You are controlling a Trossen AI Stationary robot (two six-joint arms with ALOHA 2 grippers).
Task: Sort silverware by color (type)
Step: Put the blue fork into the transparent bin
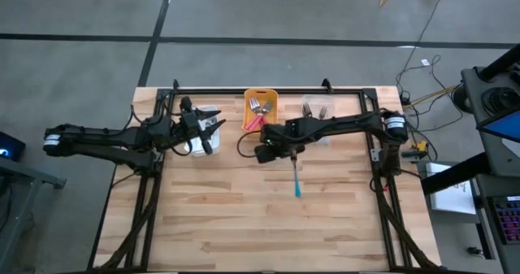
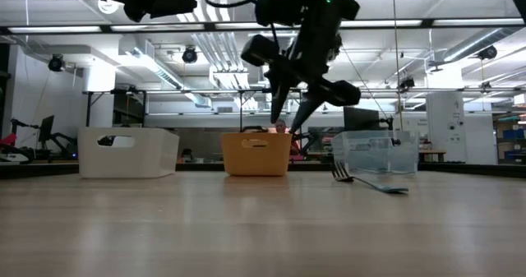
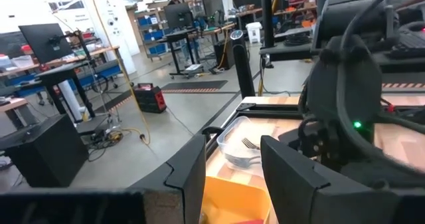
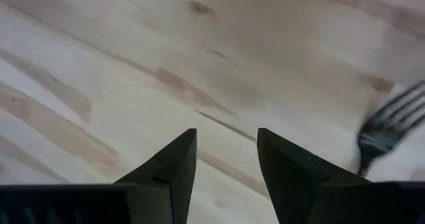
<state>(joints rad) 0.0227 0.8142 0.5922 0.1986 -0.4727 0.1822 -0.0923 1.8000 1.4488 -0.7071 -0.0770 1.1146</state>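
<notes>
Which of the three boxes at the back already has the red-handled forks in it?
The orange bin in the middle. Red-handled forks lie inside it, while the white bin on its left and the clear bin on its right show no red handles.

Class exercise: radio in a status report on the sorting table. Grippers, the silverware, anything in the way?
Left gripper open, over white bin. Right gripper open, empty, above table. Teal fork lies loose on table, unsorted; forks in orange bin. Nothing blocking.

Table (image 1: 244, 217): pale wood planks, smooth, matt. Fork (image 1: 296, 176): shiny metal head, teal plastic handle. Orange bin (image 2: 256, 154): matt plastic; clear bin (image 2: 374, 152): see-through plastic. Gripper fingers (image 4: 166, 167): matt black.
</notes>
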